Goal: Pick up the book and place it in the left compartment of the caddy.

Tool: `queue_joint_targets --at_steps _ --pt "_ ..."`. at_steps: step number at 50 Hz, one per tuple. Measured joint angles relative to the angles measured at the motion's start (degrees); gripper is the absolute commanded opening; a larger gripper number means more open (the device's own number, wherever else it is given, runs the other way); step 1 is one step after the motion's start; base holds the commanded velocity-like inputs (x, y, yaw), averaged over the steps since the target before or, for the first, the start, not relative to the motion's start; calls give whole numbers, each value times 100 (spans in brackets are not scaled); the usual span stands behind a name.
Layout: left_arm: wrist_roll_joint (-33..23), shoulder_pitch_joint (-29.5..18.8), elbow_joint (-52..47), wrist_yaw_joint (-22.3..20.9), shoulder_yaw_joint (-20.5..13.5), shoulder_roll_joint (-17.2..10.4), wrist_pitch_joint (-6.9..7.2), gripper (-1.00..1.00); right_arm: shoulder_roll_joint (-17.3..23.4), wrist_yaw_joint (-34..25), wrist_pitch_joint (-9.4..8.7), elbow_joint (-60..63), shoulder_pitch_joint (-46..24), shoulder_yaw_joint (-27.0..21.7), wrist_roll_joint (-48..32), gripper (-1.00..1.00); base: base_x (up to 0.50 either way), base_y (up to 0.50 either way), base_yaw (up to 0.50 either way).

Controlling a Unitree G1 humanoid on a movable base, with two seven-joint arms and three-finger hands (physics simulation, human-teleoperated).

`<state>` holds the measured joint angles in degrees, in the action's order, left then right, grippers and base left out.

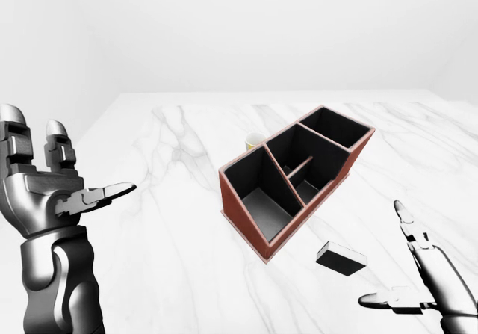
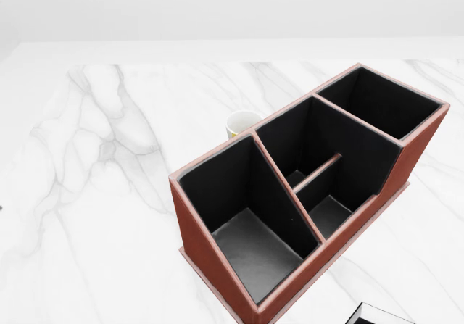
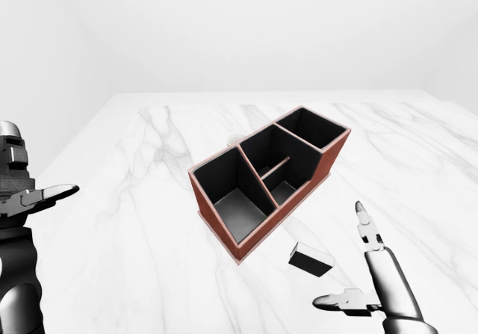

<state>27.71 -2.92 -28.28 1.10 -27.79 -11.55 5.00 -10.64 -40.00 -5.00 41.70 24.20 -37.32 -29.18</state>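
A small black book [image 1: 341,258] lies flat on the marble table [image 1: 164,222], just below and right of the red-brown caddy [image 1: 246,213]; only its corner [image 2: 377,314] shows in the head view. The caddy has black-lined compartments, and its left one [image 2: 243,222] holds nothing. My right hand [image 1: 407,263] hovers open at the lower right, a little right of the book and not touching it. My left hand [image 1: 63,177] is raised open at the far left, well away from the caddy, with nothing in it.
A white cup with yellow on its outside stands right behind the caddy's left half. The table's far edge [image 1: 269,93] meets a plain white wall.
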Motion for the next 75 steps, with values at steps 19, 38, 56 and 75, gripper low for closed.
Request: queue_joint_targets --at_steps 19,38,56,75 --pt "-25 14 -46 0 17 19 0 100 322 0 0 -686 -127 -99 -210 100 0 0 0" --pt "-49 21 -54 -12 22 33 0 100 652 0 0 -1223 -226 -87 -457 100 0 0 0" --pt "-74 4 7 -22 46 33 0 100 940 0 0 -1413 -396 79 -869 100 0 0 0" --pt "-59 19 -30 -15 35 34 0 100 1213 0 0 -1562 -557 298 -1235 100 0 0 0"
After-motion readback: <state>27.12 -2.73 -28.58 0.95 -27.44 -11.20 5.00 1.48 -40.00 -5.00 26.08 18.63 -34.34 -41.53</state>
